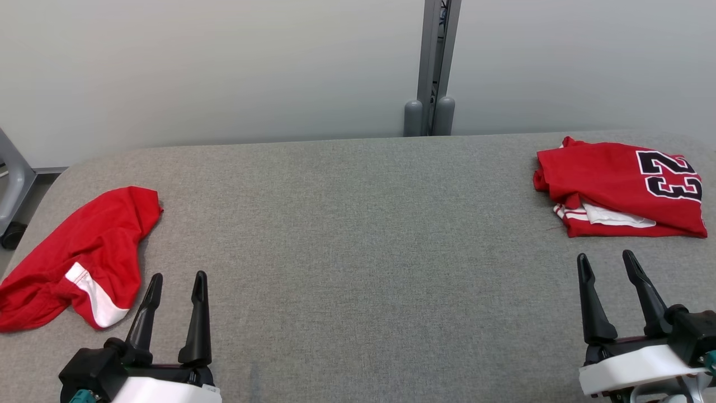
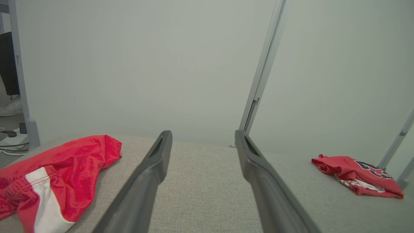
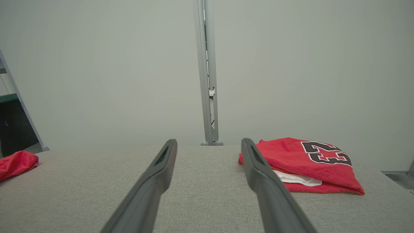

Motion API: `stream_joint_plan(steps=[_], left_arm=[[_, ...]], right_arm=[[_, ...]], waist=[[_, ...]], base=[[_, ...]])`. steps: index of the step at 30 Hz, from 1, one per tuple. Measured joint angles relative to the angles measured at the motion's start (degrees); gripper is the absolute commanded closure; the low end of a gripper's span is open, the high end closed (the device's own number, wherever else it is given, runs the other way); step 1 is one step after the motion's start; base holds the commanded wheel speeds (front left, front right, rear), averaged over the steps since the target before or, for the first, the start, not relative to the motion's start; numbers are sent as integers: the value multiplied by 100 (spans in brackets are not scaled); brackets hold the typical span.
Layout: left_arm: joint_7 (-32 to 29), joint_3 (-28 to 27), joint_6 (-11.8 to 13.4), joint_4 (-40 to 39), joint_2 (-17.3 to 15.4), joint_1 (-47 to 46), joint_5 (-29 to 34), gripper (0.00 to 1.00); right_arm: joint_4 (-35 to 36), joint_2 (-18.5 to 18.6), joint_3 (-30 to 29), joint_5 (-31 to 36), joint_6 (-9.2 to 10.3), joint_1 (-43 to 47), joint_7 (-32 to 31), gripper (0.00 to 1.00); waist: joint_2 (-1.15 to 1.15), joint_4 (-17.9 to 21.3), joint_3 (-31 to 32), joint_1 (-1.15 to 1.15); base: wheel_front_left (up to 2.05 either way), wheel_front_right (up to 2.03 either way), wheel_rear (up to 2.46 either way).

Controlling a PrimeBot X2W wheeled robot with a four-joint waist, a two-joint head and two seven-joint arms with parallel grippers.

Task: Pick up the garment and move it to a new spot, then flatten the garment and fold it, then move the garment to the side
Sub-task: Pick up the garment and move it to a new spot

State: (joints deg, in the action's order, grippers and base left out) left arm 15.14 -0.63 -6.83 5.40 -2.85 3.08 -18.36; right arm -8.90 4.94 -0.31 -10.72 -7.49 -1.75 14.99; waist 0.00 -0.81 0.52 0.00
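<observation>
Holding left jaws and right jaws apart, empty, we list: crumpled red cloth garment (image 1: 95,240), white-striped, on grey fabric worktop (image 1: 358,235) just beside left jaws; soft, light, limp, probably best pinched at its near hem; folded red numbered jersey (image 1: 598,179) far right.

The crumpled red garment (image 1: 72,263) runs off the head view's left edge. White cloth (image 1: 615,218) lies mostly hidden under the folded red jersey (image 1: 604,179), whose left edge a finger (image 3: 263,181) of the right end effector (image 3: 208,141) covers in the right wrist view.

High head, low wrists, shared table (image 1: 358,235).
</observation>
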Motion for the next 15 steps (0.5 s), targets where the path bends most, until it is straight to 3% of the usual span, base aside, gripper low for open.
stream_joint_plan(steps=[15], left_arm=[[0,2,3,80,4,-92,13,0]], right_arm=[[3,-31,102,-20,0,-1,0,0]], waist=[[0,-209,-1,0]], base=[[0,0,0]])
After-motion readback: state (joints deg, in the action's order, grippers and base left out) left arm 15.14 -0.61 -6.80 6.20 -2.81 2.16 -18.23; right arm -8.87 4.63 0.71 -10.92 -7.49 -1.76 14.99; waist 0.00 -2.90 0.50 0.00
